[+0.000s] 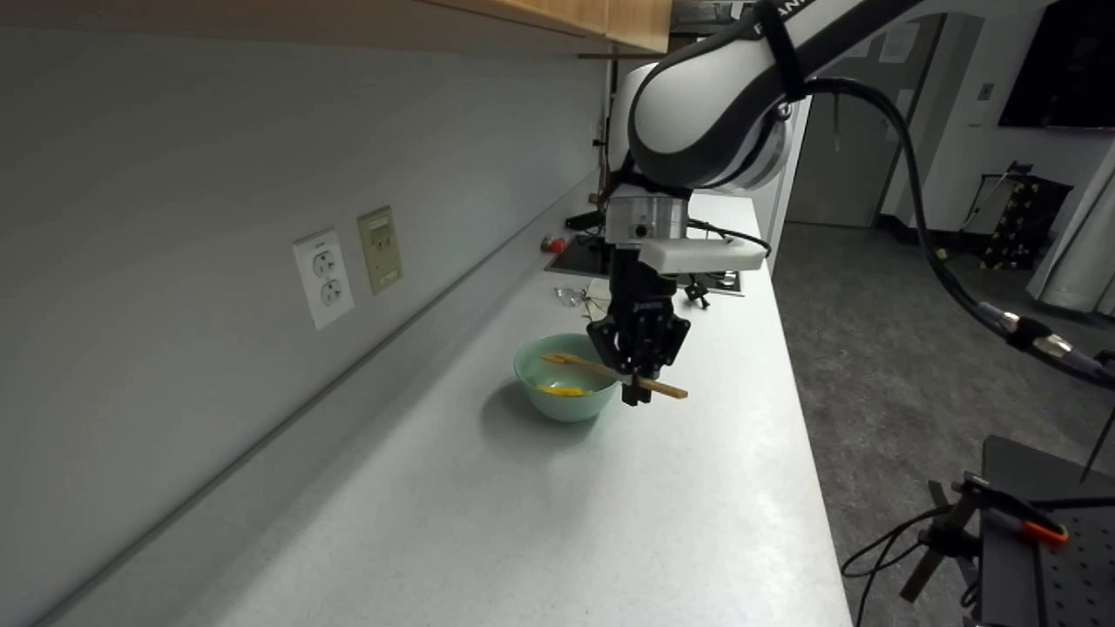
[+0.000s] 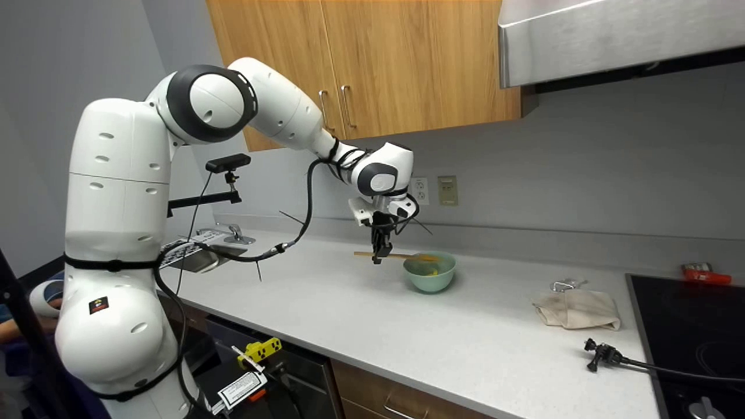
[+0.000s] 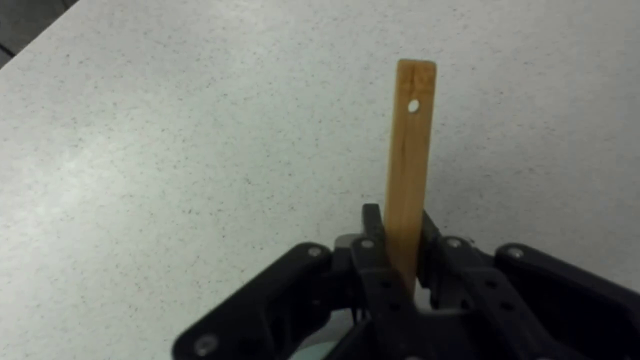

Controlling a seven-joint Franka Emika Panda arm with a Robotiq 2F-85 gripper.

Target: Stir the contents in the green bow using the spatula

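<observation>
One gripper (image 3: 401, 224) holds the spatula (image 3: 411, 150); arm lettering (image 1: 794, 8) (partly hidden) reads "AN".

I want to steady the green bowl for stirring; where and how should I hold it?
Probably pinch the green bowl by its rim on the side facing the beige cloth, reaching in from there: it stands upright with that rim exposed, while the spatula, held by the gripper, crosses over the rim elsewhere.

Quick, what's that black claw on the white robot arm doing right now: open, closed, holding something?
Black two-fingered gripper: closed, holding the slim straight tan wooden spatula partway along its length.
</observation>
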